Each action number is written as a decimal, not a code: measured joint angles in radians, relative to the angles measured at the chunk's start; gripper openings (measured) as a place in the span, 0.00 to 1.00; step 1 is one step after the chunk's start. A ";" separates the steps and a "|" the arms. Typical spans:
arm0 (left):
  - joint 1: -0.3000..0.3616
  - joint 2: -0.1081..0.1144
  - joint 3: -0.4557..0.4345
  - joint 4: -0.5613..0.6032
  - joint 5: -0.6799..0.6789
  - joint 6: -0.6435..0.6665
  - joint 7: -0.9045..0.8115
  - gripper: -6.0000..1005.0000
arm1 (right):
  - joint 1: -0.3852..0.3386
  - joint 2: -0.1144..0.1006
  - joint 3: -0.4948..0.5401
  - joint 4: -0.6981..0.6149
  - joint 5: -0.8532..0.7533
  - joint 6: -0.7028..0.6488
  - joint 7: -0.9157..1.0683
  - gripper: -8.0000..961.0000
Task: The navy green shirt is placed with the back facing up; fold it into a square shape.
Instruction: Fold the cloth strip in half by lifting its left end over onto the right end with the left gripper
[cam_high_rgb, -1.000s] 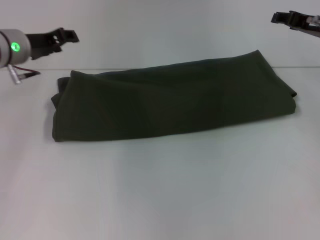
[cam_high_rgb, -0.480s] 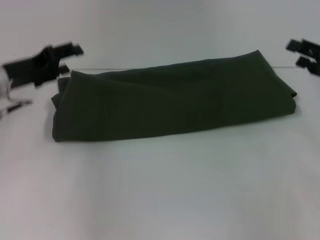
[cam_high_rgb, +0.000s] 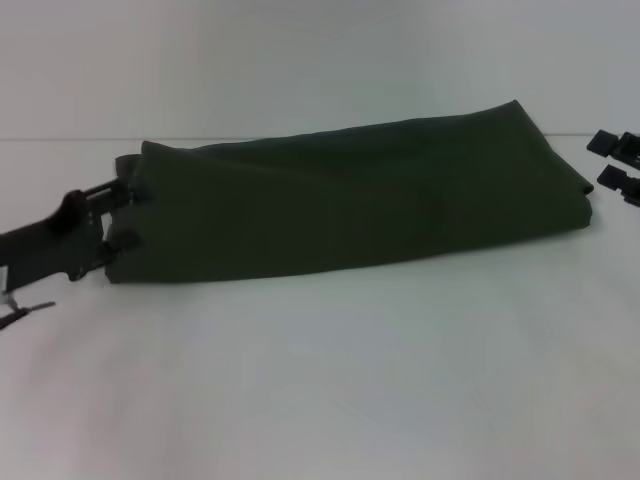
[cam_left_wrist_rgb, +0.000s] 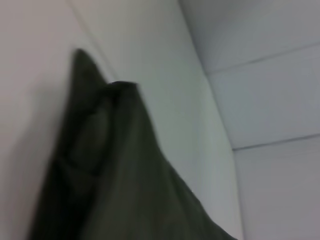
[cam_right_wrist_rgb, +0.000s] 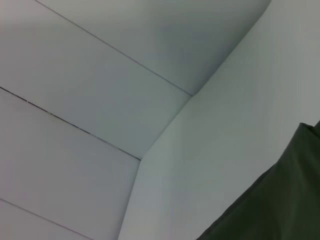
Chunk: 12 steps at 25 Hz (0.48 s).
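Note:
The navy green shirt (cam_high_rgb: 340, 195) lies on the white table (cam_high_rgb: 320, 370) as a long, plain, dark olive band running left to right, with no lettering showing. My left gripper (cam_high_rgb: 127, 215) is low at the shirt's left end, jaws open, with both fingertips over that edge. My right gripper (cam_high_rgb: 610, 160) is open and hangs just off the shirt's right end, apart from it. The left wrist view shows the shirt's folded end (cam_left_wrist_rgb: 115, 190) close up. The right wrist view shows only a corner of the shirt (cam_right_wrist_rgb: 270, 210).
The shirt lies near the table's far edge, with a pale panelled wall (cam_high_rgb: 300, 60) behind it. Bare white tabletop stretches in front of the shirt.
My left gripper has dropped from the upper left to the shirt's left end. My right gripper has come down from the upper right to the level of the right end. The shirt has not moved.

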 joint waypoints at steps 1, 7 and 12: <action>-0.003 -0.004 -0.003 -0.019 0.000 -0.025 0.011 0.75 | 0.003 0.000 0.001 0.002 -0.001 0.002 0.000 0.81; -0.027 -0.027 -0.003 -0.099 -0.035 -0.174 0.092 0.75 | 0.010 0.007 0.001 0.003 -0.005 0.008 -0.002 0.81; -0.026 -0.012 0.001 -0.156 -0.025 -0.231 0.103 0.75 | 0.002 0.008 0.002 0.012 -0.002 0.007 -0.002 0.81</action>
